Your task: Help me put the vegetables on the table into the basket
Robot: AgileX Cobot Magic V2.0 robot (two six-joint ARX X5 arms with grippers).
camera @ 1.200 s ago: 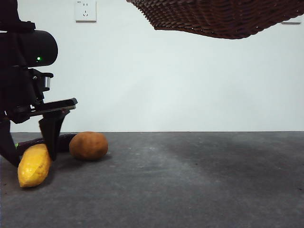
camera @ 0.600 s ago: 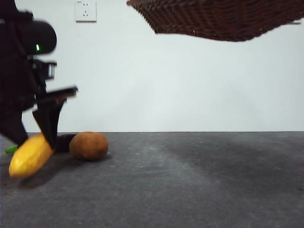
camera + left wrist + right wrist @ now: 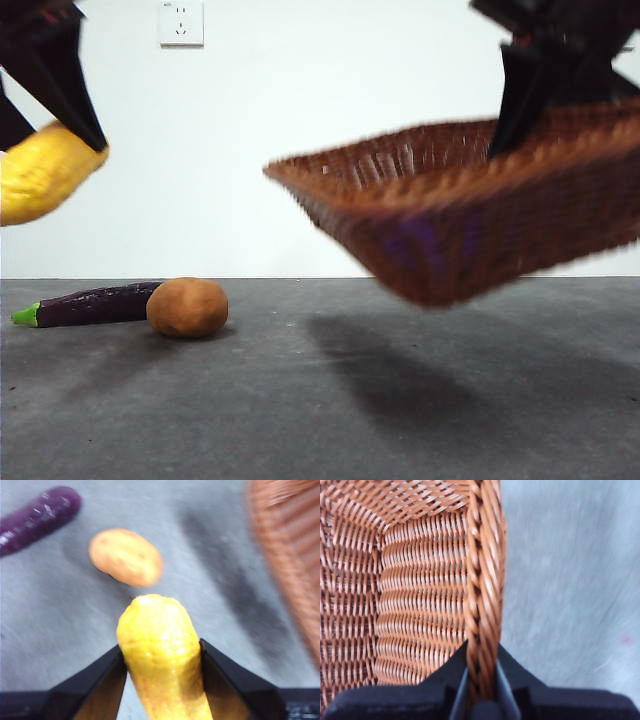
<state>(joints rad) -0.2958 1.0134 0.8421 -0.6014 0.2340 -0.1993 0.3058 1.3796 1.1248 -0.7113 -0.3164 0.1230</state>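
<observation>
My left gripper (image 3: 45, 150) is shut on the bumpy yellow vegetable (image 3: 40, 172) and holds it high above the table at the far left; it shows at the lower middle of the left wrist view (image 3: 160, 652). The brown potato (image 3: 187, 306) and the purple eggplant (image 3: 88, 304) lie on the table (image 3: 320, 400) below; both show in the left wrist view, potato (image 3: 126, 557), eggplant (image 3: 37, 519). My right gripper (image 3: 520, 105) is shut on the braided rim of the wicker basket (image 3: 470, 220), holding it tilted in the air at the right. The right wrist view shows the rim (image 3: 482, 595) between the jaws.
A white wall with a socket (image 3: 180, 22) stands behind the table. The basket's edge shows in the left wrist view (image 3: 290, 565). The basket casts a shadow on the table's middle (image 3: 400, 370).
My left gripper has lifted the yellow vegetable from the table to high up at the left. The basket has come down from the top edge and tilted, with the right gripper now in view.
</observation>
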